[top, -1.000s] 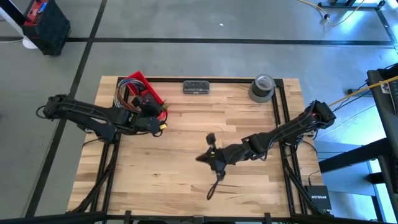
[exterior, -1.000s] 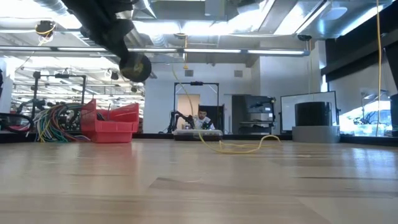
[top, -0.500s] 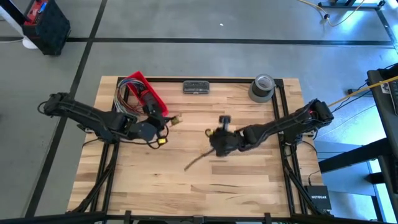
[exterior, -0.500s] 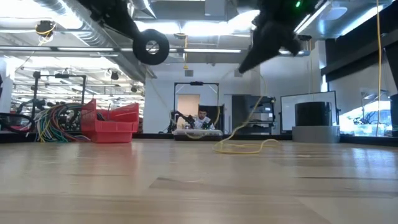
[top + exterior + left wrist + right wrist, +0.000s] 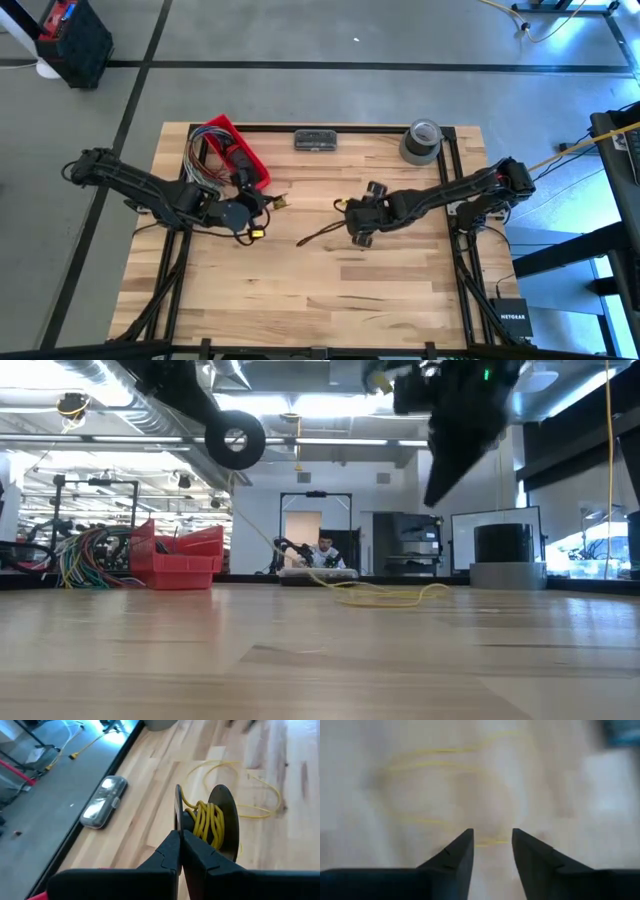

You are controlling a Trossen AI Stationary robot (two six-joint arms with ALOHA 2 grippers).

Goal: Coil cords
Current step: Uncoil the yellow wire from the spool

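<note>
My left gripper (image 5: 180, 833) is shut on a small black spool (image 5: 220, 820) with yellow cord (image 5: 206, 822) wound on its core. It is held up over the table's left middle (image 5: 265, 205). From the spool (image 5: 235, 438) the cord slants down to the table, where its free length lies in loose loops (image 5: 385, 597). My right gripper (image 5: 492, 839) is open, points down over those loops (image 5: 445, 765) at the table's middle (image 5: 352, 222), and has nothing between its fingers. My left gripper pinches the rim of one spool flange (image 5: 177, 822) between its two fingers, which come at it slanting down. The spool is lifted clear of the table, and the cord hangs from it slack.
A red bin with multicoloured wires (image 5: 225, 150) stands at the far left. A grey case (image 5: 315, 140) and a tape roll (image 5: 421, 140) lie along the far edge. Bare wood lies toward the near edge.
My right gripper has gone toward the table's far edge, tipped downward and opened, letting go of the cord. The cord, drawn up to it half a second ago, has fallen in loops onto the table. My left gripper has turned the spool about.
</note>
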